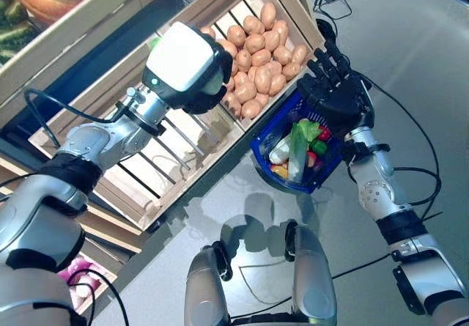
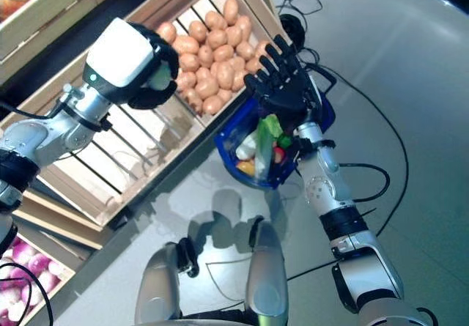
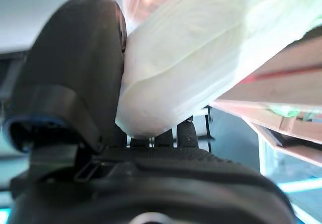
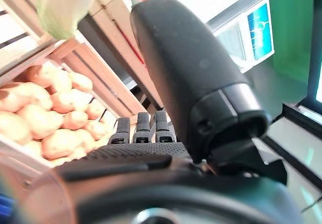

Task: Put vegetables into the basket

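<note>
The left robot hand squeezes a pale cabbage above the empty crate. The blue basket, at four o'clock, stands under the right robot hand with straight fingers. It looks partly full, so the cabbage might fit in.

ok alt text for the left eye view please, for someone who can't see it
The left hand grips a pale green vegetable above a wooden crate, beside a compartment full of potatoes. To the right, the right hand, fingers straight, is above a blue basket already holding mixed vegetables.
</note>
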Robot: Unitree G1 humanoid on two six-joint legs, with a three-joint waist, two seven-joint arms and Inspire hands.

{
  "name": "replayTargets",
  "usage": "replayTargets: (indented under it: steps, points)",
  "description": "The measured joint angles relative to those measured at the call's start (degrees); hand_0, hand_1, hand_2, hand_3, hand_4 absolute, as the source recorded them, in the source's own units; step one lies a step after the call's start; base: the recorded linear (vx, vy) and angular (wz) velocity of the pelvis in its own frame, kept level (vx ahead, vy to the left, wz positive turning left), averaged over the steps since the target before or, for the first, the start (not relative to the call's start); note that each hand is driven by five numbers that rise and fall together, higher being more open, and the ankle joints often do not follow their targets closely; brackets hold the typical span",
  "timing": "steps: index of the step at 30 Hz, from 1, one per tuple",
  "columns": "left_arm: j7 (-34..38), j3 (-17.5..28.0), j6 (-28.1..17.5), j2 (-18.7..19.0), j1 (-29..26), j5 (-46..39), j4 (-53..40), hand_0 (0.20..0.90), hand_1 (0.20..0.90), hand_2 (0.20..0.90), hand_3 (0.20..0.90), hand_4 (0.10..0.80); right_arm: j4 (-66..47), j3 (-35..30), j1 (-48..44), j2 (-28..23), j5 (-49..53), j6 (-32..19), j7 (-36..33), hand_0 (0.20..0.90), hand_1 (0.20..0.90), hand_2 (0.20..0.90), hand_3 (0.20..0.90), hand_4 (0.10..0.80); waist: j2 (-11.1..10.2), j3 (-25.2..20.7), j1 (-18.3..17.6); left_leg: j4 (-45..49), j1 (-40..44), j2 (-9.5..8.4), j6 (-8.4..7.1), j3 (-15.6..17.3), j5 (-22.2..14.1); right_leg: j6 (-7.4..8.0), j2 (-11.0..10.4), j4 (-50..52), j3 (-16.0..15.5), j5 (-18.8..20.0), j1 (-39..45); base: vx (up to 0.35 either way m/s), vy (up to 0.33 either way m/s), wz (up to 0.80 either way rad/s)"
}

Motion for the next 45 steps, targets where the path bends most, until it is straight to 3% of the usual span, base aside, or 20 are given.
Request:
replayTargets:
  steps: [3,5,9,11,13,14,15,16,19,21,25,28,36,45]
  points:
    - [-1.53,4.76,-2.67,-2.98,6.21,-7.94,-2.31,0.300,0.300,0.300,0.300,0.400,-0.88,0.32,4.28,1.04,-2.04,0.17,2.59,0.900,0.900,0.900,0.900,0.800,0.04,-7.19,0.34,-5.76,1.54,-0.06,-0.85,-0.12,1.43,0.05,1.07,-4.07,-1.10,0.24,1.17,0.139,-0.070,0.01]
    - [-5.74,10.26,-2.99,-6.27,9.99,-14.03,-4.05,0.300,0.300,0.300,0.300,0.400,-1.00,0.38,5.21,1.08,-6.01,1.38,3.86,0.900,0.900,0.900,0.900,0.800,0.04,-7.77,1.60,-11.73,6.60,-0.27,-1.50,0.22,3.55,-0.15,2.15,-8.14,-1.32,1.45,5.00,0.136,-0.078,-0.11]
    - [-13.52,16.80,-2.27,-12.98,15.13,-26.73,-6.36,0.300,0.300,0.300,0.300,0.400,-1.02,1.37,6.12,1.00,-10.85,4.12,6.39,0.900,0.900,0.900,0.900,0.800,0.60,-9.40,1.92,-23.58,14.50,-0.50,-2.10,-0.04,8.82,0.01,4.67,-19.13,-3.09,5.22,13.08,0.096,-0.050,0.03]
    - [-17.88,19.73,-1.01,-16.51,18.07,-35.00,-8.73,0.300,0.300,0.300,0.300,0.400,-1.06,2.38,6.14,1.05,-12.94,5.05,7.69,0.900,0.900,0.900,0.900,0.800,0.57,-9.98,2.49,-23.44,15.86,-0.34,-2.48,-0.57,9.86,0.30,5.61,-25.98,-3.22,8.08,17.73,0.073,-0.039,-0.07]
    - [-19.94,20.09,0.03,-17.56,19.87,-38.85,-9.89,0.300,0.300,0.300,0.300,0.400,-1.06,2.66,6.27,1.71,-13.40,5.85,7.88,0.900,0.900,0.900,0.900,0.800,-0.57,-10.99,2.70,-18.61,12.22,-0.69,-2.34,-1.17,8.88,0.43,4.62,-29.67,-2.61,9.76,19.77,0.052,-0.030,0.03]
    - [-21.47,20.07,0.38,-19.00,21.19,-40.74,-10.29,0.300,0.300,0.300,0.300,0.400,-1.08,2.65,6.58,1.53,-14.97,6.08,8.01,0.900,0.900,0.900,0.900,0.800,0.35,-13.17,2.69,-29.51,13.60,-1.45,-1.41,-1.69,11.47,1.29,4.76,-31.02,-2.75,10.28,20.01,0.051,-0.038,0.06]
    - [-22.65,20.00,0.61,-20.05,21.38,-41.81,-10.34,0.300,0.300,0.300,0.300,0.400,-1.07,2.52,6.62,1.30,-15.14,6.08,8.06,0.900,0.900,0.900,0.900,0.800,1.88,-13.97,2.87,-35.86,15.19,-0.83,-1.70,-2.10,18.37,1.65,5.65,-31.71,-2.64,10.46,20.77,0.055,-0.044,-0.05]
    - [-23.37,20.26,1.35,-21.05,22.12,-43.26,-10.80,0.300,0.300,0.300,0.300,0.400,-1.36,2.66,7.64,1.80,-15.38,6.14,8.08,0.900,0.900,0.900,0.900,0.800,1.34,-14.51,3.01,-37.68,17.02,-1.58,-1.03,-2.08,19.31,2.38,5.20,-33.60,-2.57,11.47,22.46,0.036,-0.031,0.09]
    - [-25.59,20.83,2.12,-22.23,23.03,-47.79,-12.54,0.300,0.300,0.300,0.300,0.400,-2.14,3.38,9.29,2.56,-17.77,6.14,9.42,0.900,0.900,0.900,0.900,0.800,-1.25,-16.35,3.00,-39.85,18.53,-4.07,-0.09,-2.08,19.50,4.81,3.72,-39.56,-2.56,13.16,26.15,0.024,-0.038,0.11]
    - [-27.31,22.37,3.03,-22.54,23.63,-51.39,-13.29,0.300,0.300,0.300,0.300,0.400,-2.18,4.08,9.51,3.40,-19.64,6.14,10.19,0.900,0.900,0.900,0.900,0.800,-2.61,-17.18,3.20,-39.85,18.33,-4.65,0.00,-2.31,19.54,5.05,3.55,-42.96,-2.62,14.84,27.80,0.011,-0.052,0.11]
    - [-29.77,24.68,6.39,-23.42,24.37,-59.79,-13.43,0.300,0.300,0.300,0.300,0.400,-3.27,4.05,9.50,3.12,-19.69,6.14,10.47,0.900,0.900,0.900,0.900,0.800,-2.37,-17.48,3.81,-39.86,18.34,-4.69,0.06,-3.29,19.60,5.21,3.95,-43.93,-2.62,15.23,28.63,0.013,-0.047,0.07]
    - [-29.96,26.10,6.70,-25.08,25.37,-60.47,-13.58,0.300,0.300,0.300,0.300,0.400,-4.06,3.94,9.50,2.74,-21.88,6.00,10.36,0.900,0.900,0.900,0.900,0.800,-2.34,-17.52,4.13,-39.86,18.41,-4.75,0.14,-3.28,19.69,5.13,3.93,-43.93,-2.50,15.39,28.67,0.032,-0.030,-0.01]
    - [-30.67,26.27,8.97,-25.20,26.56,-60.34,-16.58,0.300,0.300,0.300,0.300,0.400,-14.40,3.92,11.02,-1.21,-35.66,5.99,7.16,0.900,0.900,0.900,0.900,0.800,-2.34,-17.54,4.08,-39.86,18.54,-4.73,0.19,-3.30,19.88,5.05,3.97,-43.92,-2.31,15.56,28.78,0.004,-0.004,0.00]
    - [-27.95,26.14,12.25,-25.18,30.82,-56.46,-23.17,0.300,0.300,0.300,0.300,0.400,-25.92,3.85,11.02,-4.57,-62.52,8.42,-12.15,0.900,0.900,0.900,0.900,0.800,-2.33,-17.56,2.77,-39.87,19.30,-4.75,0.18,-3.00,19.89,5.08,4.03,-43.93,-0.57,15.58,29.26,0.002,0.002,-0.01]
